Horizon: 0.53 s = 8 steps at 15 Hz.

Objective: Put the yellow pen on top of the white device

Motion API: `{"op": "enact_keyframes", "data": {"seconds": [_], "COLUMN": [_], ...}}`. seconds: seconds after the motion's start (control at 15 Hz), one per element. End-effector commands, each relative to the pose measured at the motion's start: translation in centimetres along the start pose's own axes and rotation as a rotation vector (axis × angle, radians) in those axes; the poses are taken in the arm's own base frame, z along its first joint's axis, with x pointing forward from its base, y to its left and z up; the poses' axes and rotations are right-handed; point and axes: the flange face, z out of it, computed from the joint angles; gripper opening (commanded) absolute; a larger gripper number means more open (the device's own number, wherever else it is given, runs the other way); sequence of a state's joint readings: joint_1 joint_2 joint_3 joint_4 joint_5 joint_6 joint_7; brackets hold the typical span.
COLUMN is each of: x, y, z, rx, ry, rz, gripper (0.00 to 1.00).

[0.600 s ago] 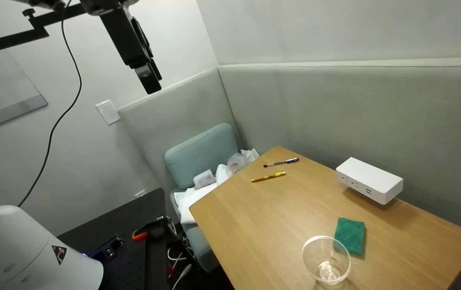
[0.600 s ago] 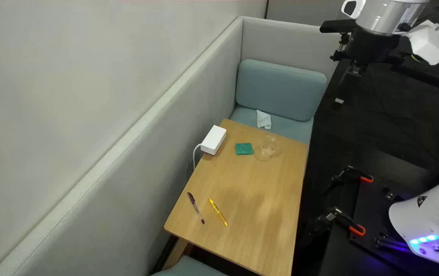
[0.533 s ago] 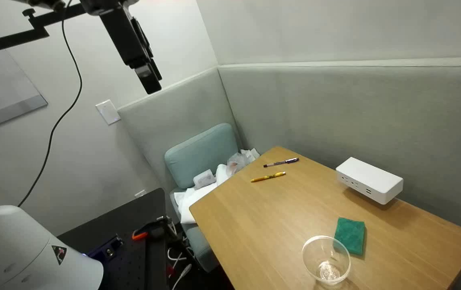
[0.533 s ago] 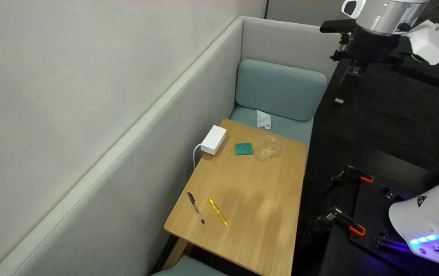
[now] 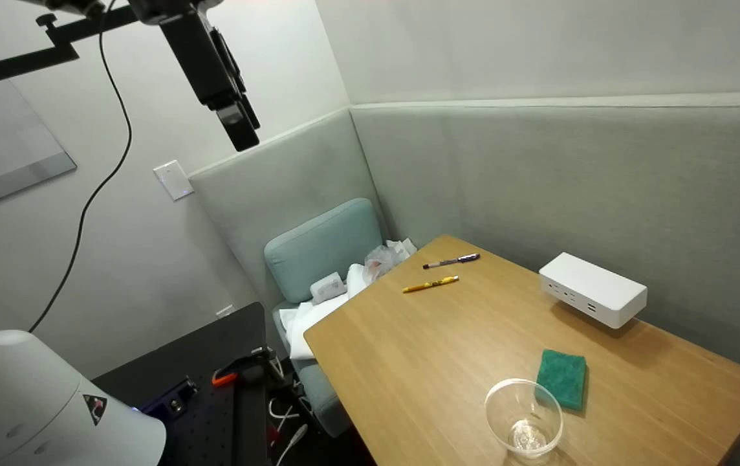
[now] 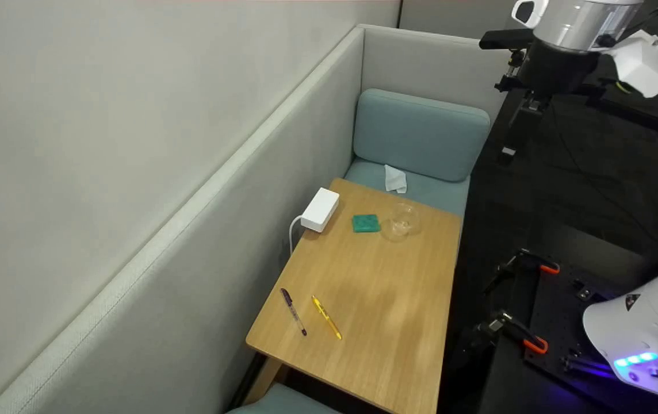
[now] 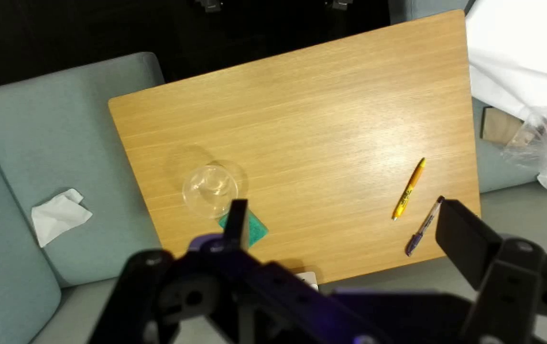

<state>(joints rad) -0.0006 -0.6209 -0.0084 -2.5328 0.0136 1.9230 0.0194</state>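
The yellow pen lies flat on the wooden table, in both exterior views [image 5: 430, 285] [image 6: 327, 317] and in the wrist view [image 7: 408, 190]. The white device is a flat box at the table's wall-side edge, in both exterior views [image 5: 593, 281] [image 6: 320, 208]. In the wrist view only a corner of the white device [image 7: 309, 277] shows; the gripper hides the rest. My gripper [image 7: 343, 205] is open and empty, its fingers wide apart. It is high above the table and apart from the pen, as an exterior view shows [image 5: 245, 133].
A purple-capped clear pen [image 5: 451, 261] lies beside the yellow pen, nearer the wall. A green pad [image 5: 563, 378] and a clear cup [image 5: 524, 421] stand towards the other end of the table [image 5: 435, 343]. A padded bench wall [image 5: 570, 175] runs behind the white device.
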Motion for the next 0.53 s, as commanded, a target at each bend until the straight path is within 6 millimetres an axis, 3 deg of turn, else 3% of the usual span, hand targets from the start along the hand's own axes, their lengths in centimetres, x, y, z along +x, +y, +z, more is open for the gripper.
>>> {"op": "enact_keyframes", "data": {"seconds": [0.0,0.33,0.47], "x": [0.01,0.01,0.85], "y": [0.01,0.01,-0.52], "z": [-0.06,-0.06,0.67], "rx": [0.000,0.000,0.018], "ry": [-0.001,-0.001,0.006], "rz": [0.000,0.000,0.005], "gripper": [1.00,1.00,1.00]}}
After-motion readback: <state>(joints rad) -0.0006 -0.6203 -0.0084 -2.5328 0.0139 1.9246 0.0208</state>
